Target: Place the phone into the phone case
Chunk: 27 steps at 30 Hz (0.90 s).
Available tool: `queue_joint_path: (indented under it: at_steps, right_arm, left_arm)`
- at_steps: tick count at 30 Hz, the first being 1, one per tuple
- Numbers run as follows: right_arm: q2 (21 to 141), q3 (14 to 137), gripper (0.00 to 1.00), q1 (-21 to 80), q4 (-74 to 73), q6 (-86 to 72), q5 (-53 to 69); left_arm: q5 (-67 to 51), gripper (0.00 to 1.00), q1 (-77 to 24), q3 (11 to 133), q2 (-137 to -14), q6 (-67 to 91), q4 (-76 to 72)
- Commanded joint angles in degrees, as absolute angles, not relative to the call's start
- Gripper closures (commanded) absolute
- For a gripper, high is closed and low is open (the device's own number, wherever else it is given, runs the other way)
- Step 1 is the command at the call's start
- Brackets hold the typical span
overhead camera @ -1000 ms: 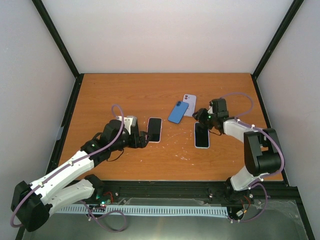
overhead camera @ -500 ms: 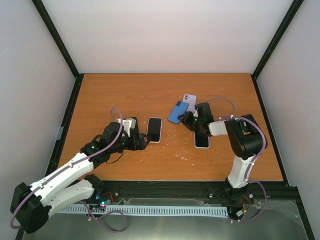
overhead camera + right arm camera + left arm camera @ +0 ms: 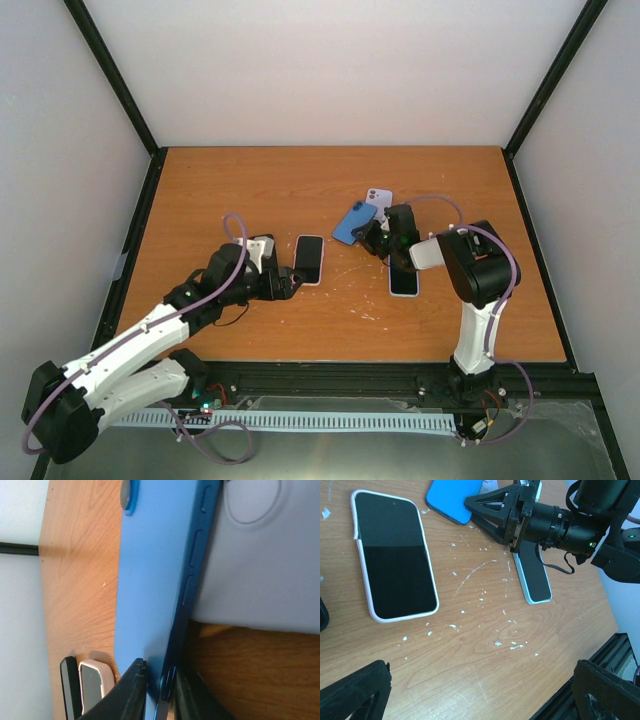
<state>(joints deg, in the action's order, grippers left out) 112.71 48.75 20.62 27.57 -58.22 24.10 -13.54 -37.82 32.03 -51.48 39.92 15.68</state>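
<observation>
A blue phone (image 3: 355, 222) lies back-up at mid-table, partly over a lavender phone case (image 3: 378, 199). My right gripper (image 3: 377, 238) is at the blue phone's near end, its jaws closed on the phone's edge (image 3: 167, 595); the lavender case (image 3: 260, 555) lies just behind it. A phone in a white case (image 3: 309, 259) lies screen-up to the left. My left gripper (image 3: 288, 278) sits beside it, open and empty, with fingers (image 3: 355, 692) wide apart. The left wrist view shows the white-cased phone (image 3: 395, 555) and the blue phone (image 3: 452, 497).
Another phone in a light blue case (image 3: 403, 273) lies screen-up under the right arm's wrist; it also shows in the left wrist view (image 3: 535, 577). White flecks dot the wooden table (image 3: 250, 190). Black frame posts stand at the table's corners.
My right gripper has swung left from above the light-blue-cased phone to the blue phone and closed on its edge. The blue phone has shifted slightly. The left arm has barely moved.
</observation>
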Motion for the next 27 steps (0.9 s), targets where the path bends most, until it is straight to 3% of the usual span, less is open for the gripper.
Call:
queue_joint_path:
  at_steps: [1,4,10,15,23,27]
  right_arm:
    - [113.2,48.6,0.89,21.2,28.1,-57.8,23.6]
    - [111.9,47.6,0.97,21.1,29.4,-57.3,24.7]
    - [107.8,45.0,0.97,21.1,31.4,-54.5,27.9]
    - [102.3,41.3,0.97,21.1,32.1,-52.6,32.0]
    - [85.7,34.4,0.97,22.9,33.6,-54.0,42.0]
    - [76.3,33.0,0.97,26.7,33.5,-55.2,43.5]
  left_arm:
    - [-17.2,0.02,-37.7,32.4,-53.1,41.6,12.1]
    - [-19.3,0.04,-37.7,32.7,-54.5,42.1,10.3]
    - [-25.7,0.07,-35.1,33.8,-58.4,42.8,6.8]
    - [-37.7,0.11,-26.5,31.2,-59.9,45.9,1.3]
    - [-46.3,0.18,-21.3,30.0,-60.4,51.1,-9.2]
    - [-48.9,0.31,-21.2,30.0,-60.6,52.6,-13.3]
